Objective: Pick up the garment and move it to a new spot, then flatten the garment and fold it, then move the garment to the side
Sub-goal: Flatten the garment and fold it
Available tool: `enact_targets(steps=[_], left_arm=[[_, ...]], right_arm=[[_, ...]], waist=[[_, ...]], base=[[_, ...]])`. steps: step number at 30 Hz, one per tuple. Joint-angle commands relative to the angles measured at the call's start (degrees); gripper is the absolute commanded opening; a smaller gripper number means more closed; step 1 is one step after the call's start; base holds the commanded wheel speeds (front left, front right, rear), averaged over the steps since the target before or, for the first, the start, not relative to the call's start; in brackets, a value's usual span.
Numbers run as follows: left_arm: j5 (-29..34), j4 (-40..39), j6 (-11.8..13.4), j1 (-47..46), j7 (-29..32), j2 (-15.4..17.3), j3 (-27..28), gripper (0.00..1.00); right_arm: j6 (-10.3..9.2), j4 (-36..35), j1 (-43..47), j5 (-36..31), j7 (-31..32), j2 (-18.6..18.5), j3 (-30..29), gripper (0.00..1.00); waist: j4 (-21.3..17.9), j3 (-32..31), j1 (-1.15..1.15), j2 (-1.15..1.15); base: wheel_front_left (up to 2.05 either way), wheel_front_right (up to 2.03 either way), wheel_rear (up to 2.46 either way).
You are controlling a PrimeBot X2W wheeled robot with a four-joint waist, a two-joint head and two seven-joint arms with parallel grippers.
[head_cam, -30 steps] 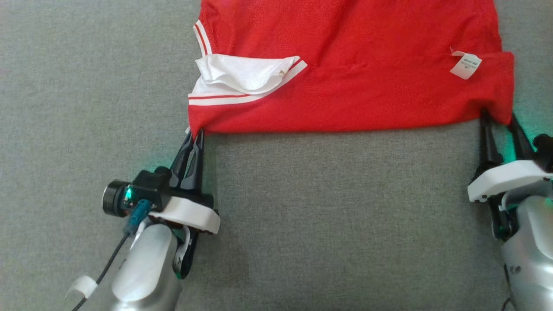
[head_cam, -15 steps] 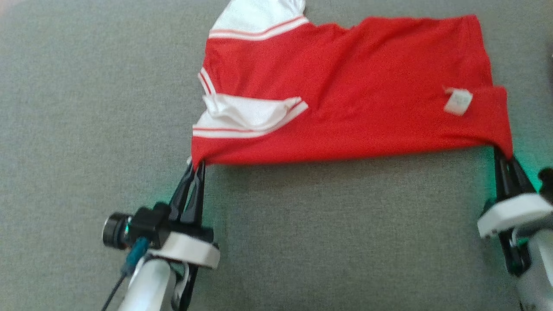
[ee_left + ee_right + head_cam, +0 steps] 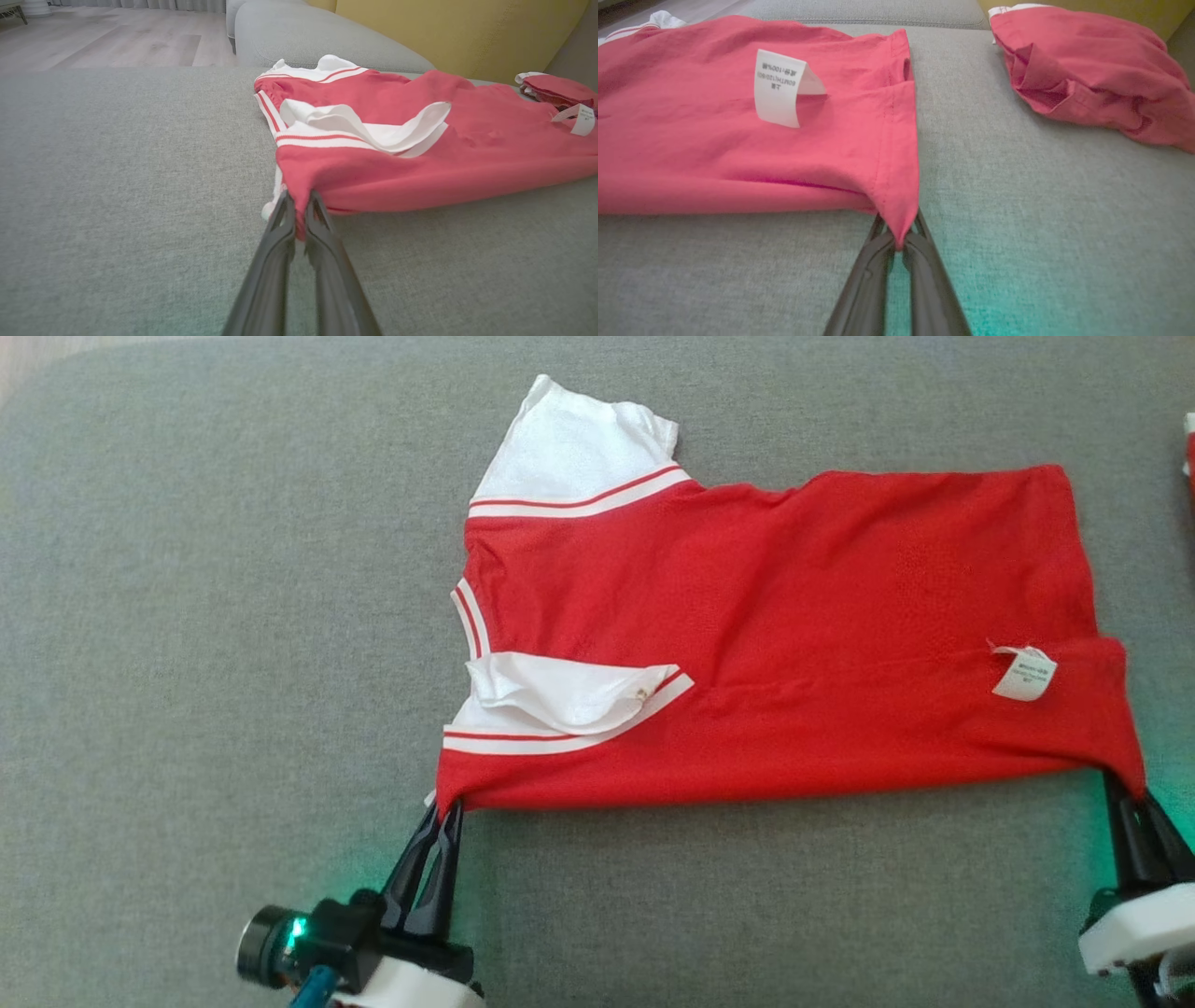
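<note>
Garment (image 3: 775, 616), red with white, stripe-trimmed sleeves, spread across the middle of the grey sofa seat (image 3: 187, 663). Near strip doubled over the rest, with a long straight fold along the near edge. Near sleeve (image 3: 560, 695) turned back and crumpled on top of the red cloth. Far sleeve (image 3: 579, 448) flat on the seat, poking out past the far left corner. White care label (image 3: 1024, 672) sticking up close to the right-hand hem.

Near left corner pinched in the left end effector (image 3: 445, 810), its two dark fingers drawn together on the cloth, a sliver of red between their tips in the left wrist view. Near right corner gripped the same way in the right end effector (image 3: 1123, 789), fingers closed on a point of the hem. Green glow on the seat beside each one.

Second red garment (image 3: 1087, 79) bunched on the seat, well apart to the right. Yellow back cushion (image 3: 444, 32) behind, pale wooden floor (image 3: 93, 42) beyond the seat.
</note>
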Motion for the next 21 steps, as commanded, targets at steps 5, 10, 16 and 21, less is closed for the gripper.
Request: enact_targets(steps=[5, 10, 16, 21], left_arm=[[-0.37, -1.57, -0.01, -1.92, 1.95, 1.03, 1.19, 1.0], [-0.37, -5.75, -0.01, -3.79, 4.64, 2.11, 1.33, 1.0], [0.15, -13.83, -1.59, -15.63, 10.3, 6.13, 2.8, 1.0], [-1.1, -13.89, -3.61, -30.55, 16.7, 9.48, 1.99, 1.0]], right_arm=[[-0.05, -3.68, 2.01, 1.95, 0.2, -3.08, 0.53, 1.0], [-0.05, -7.59, 3.05, 3.05, 0.26, -4.95, -1.85, 1.0], [-0.05, -15.84, 1.44, 1.26, 0.19, -4.0, -5.58, 1.0], [-0.05, -20.55, -1.59, -0.38, 1.13, -2.59, -4.71, 1.0]], waist=[[-0.1, 0.59, 0.01, 0.0], [-0.98, 2.34, 0.01, 0.0], [-2.61, 6.87, 0.01, 0.0], [-4.58, 10.77, 0.01, 0.0]], base=[[0.0, 0.0, 0.0], [0.0, 0.0, 0.0], [0.0, 0.0, 0.0], [0.0, 0.0, 0.0]])
